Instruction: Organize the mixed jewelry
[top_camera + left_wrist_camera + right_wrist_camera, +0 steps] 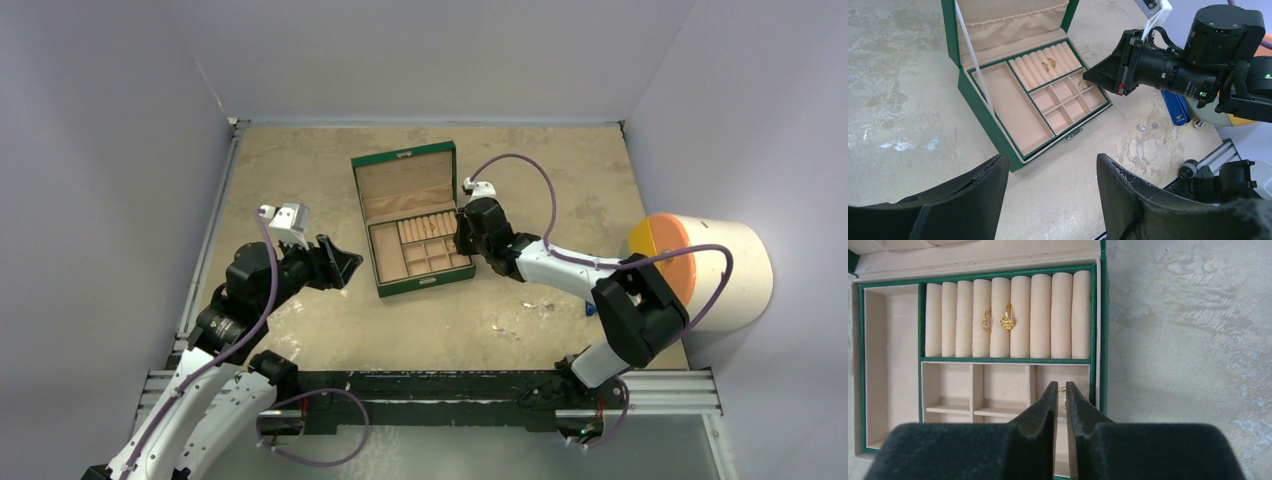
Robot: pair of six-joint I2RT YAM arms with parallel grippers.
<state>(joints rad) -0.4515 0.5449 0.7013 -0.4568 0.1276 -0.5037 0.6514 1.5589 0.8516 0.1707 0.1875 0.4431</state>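
Observation:
The green jewelry box [412,215] stands open at mid table. Two gold rings [1008,322] sit in its ring rolls and also show in the left wrist view [1050,62]. My right gripper [1061,386] hangs over the box's right small compartment, its jaws almost closed on a tiny gold piece [1063,402]; in the left wrist view its tip [1087,79] is at that compartment. Small silvery pieces [1143,128] lie loose on the table to the right of the box. My left gripper [1050,160] is open and empty, left of the box [345,265].
A blue clip-like tool [1175,107] lies by the loose pieces, under the right arm. A large white cylinder with an orange and yellow end [700,270] stands at the right edge. The box lid [405,180] stands up behind the tray. Walls close in three sides.

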